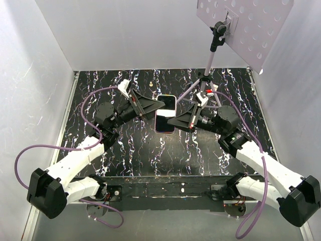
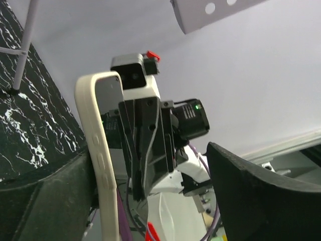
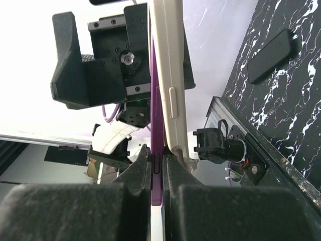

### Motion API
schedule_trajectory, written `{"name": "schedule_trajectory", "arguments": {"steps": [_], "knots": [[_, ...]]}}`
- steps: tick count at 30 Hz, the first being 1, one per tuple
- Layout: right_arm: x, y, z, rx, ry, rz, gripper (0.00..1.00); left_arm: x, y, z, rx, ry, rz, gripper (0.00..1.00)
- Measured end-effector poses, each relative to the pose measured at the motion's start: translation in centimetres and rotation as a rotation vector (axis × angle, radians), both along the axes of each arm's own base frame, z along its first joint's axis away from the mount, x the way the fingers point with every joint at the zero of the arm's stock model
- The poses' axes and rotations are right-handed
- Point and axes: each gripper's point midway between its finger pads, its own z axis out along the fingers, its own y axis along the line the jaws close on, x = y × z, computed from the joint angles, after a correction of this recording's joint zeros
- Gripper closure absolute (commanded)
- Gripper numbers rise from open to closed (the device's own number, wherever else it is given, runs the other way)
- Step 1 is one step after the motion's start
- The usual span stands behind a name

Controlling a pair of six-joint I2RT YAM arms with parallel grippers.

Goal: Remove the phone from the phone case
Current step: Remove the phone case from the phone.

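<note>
The phone (image 1: 164, 122), purple-edged with a dark screen, is held up above the middle of the table. My right gripper (image 1: 172, 122) is shut on its lower end; in the right wrist view both fingers pinch the purple edge (image 3: 156, 165). The cream case (image 1: 169, 102) is peeled away from the phone at that end (image 3: 168, 75). My left gripper (image 1: 158, 104) is at the case's far end. In the left wrist view the case edge (image 2: 100, 165) lies against one finger (image 2: 45, 201), and the other finger (image 2: 266, 196) stands well apart.
A tripod (image 1: 208, 75) carrying a perforated board (image 1: 246, 25) stands at the back right. A small pale object (image 1: 150, 83) lies at the back. A dark flat piece (image 3: 271, 55) lies on the marbled table. White walls close in on three sides.
</note>
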Motion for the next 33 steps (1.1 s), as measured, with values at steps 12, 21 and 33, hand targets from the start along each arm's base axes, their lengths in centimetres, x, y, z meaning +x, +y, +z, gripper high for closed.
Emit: {"name": "schedule_trajectory", "arguments": {"steps": [12, 21, 33], "knots": [[-1.5, -3.6, 3.1, 0.125, -0.033, 0.005, 0.99, -3.7, 0.4, -1.9, 0.033, -0.154, -0.178, 0.32], [-2.9, -4.0, 3.9, 0.141, -0.067, 0.049, 0.99, -6.2, 0.7, -0.4, 0.004, -0.293, -0.277, 0.36], [-2.9, -3.8, 3.7, 0.137, -0.058, 0.074, 0.99, -7.6, -0.4, -1.7, 0.05, -0.306, -0.347, 0.63]]}}
